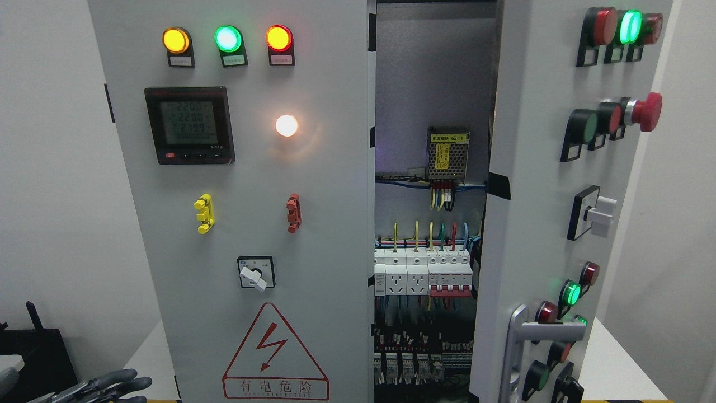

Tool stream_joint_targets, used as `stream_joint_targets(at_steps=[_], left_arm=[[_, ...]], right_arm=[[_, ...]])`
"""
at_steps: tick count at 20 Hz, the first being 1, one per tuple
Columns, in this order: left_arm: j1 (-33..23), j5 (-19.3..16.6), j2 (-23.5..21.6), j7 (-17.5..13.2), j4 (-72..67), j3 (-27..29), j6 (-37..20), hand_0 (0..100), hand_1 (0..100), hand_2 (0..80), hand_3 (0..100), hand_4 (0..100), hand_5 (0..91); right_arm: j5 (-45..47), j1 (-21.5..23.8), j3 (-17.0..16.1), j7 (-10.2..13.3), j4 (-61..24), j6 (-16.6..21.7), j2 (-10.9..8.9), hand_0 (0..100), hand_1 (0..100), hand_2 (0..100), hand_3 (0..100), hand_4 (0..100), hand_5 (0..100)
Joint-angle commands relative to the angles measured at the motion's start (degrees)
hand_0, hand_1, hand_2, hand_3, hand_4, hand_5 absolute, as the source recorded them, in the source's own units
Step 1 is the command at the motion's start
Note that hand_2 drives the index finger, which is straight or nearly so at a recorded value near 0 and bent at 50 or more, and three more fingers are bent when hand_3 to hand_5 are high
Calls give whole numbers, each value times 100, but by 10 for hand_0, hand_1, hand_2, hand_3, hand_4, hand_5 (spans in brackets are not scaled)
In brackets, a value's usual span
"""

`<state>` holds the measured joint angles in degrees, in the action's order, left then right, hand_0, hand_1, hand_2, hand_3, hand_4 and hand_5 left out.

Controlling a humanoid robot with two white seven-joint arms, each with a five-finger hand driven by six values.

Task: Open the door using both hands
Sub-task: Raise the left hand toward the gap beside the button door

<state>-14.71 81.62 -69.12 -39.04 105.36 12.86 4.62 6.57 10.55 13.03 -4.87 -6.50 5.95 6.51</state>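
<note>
A grey electrical cabinet [313, 84] fills the view, its right door [537, 184] swung partly outward so that the panel face angles toward the right edge, while the left door [240, 224] sits flat and closed. Between the two leaves a tall gap exposes the interior: a mesh-covered power supply [447, 154] high on the back plate, coloured wires dropping from it, and lower down a row of white sockets and breakers [422, 272] with red toggles.

On the closed left door, three round lamps glow along the top, amber [175, 40], green [227, 38] and red-orange [279, 37], above a digital meter [189, 125] and a bright white lamp [286, 125]. A yellow fitting [203, 213] and a red fitting [293, 212] sit at mid-height, a rotary switch [256, 272] below them, and a red triangular high-voltage warning sign [274, 355] near the bottom.

The open right door carries its own lamps and buttons, seen edge-on, among them a red mushroom stop button [648, 112], a white selector knob [601, 215] and a lit green lamp [571, 294]. A silver door handle [523, 341] stands out from its lower part, untouched.

The robot's left hand [114, 387] shows only at the bottom left corner, dark grey fingers extended loosely and holding nothing, well apart from both doors. The right hand is out of frame.
</note>
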Motion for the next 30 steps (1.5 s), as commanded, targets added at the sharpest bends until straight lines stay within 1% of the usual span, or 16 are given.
stream_joint_targets(at_steps=[1,2,3,4,6,7,8,10,12,13,16,17,20,23,25,30], left_arm=[[468,126,-251,-16,81,6,92,0,0,0,0,33,0],[617,126,-225,-16,124,-124,92,0,0,0,0,33,0],[897,126,-208,-16,134,-396,92,0,0,0,0,33,0],[1352,126,-199,-7,134,-851,92,0,0,0,0,33,0],[2467,117,-242,2,116,-2036,92,0,0,0,0,33,0],[2899,117,-269,2,81,-2503,92,0,0,0,0,33,0],[3173,126,-321,2,46,-2847,92,0,0,0,0,33,0],[3613,143,-322,11,37,-3279,92,0,0,0,0,33,0],[4070,301,-313,20,37,-3657,110,0,0,0,0,33,0],[4385,380,-322,28,37,-3920,118,0,0,0,0,33,0],[5344,398,-295,46,28,-4904,136,0,0,0,0,33,0],[5547,407,-295,81,19,-5168,136,0,0,0,0,33,0],[6153,442,-164,160,-33,-5731,145,0,0,0,0,33,0],[6987,757,-93,274,-147,-6565,162,0,0,0,0,33,0],[7533,934,-76,283,-174,-7111,163,0,0,0,0,33,0],[8482,1232,109,318,-200,-8034,162,0,0,0,0,33,0]], right_arm=[[-7,0,7,3,0,2,-1,0,0,0,0,0,0],[2,0,-2,3,0,2,-1,0,0,0,0,0,0],[-7,0,7,3,0,2,-1,0,0,0,0,0,0],[-7,0,-2,3,0,2,-1,0,0,0,0,0,0],[2,0,-2,3,0,2,-1,0,0,0,0,0,0],[-7,0,7,3,0,2,-1,0,0,0,0,0,0],[2,0,7,3,0,2,-1,0,0,0,0,0,0],[2,0,-2,3,0,2,-1,0,0,0,0,0,0],[2,0,-2,3,0,2,8,0,0,0,0,0,0],[-7,0,-2,3,0,2,0,0,0,0,0,0,0],[-7,0,7,3,0,2,-1,0,0,0,0,0,0],[2,0,7,3,0,2,-1,0,0,0,0,0,0],[2,0,7,3,0,2,0,0,0,0,0,0,0],[-7,0,-2,3,0,2,0,0,0,0,0,0,0],[2,0,-2,3,0,2,-1,0,0,0,0,0,0],[2,0,7,3,0,2,8,0,0,0,0,0,0]])
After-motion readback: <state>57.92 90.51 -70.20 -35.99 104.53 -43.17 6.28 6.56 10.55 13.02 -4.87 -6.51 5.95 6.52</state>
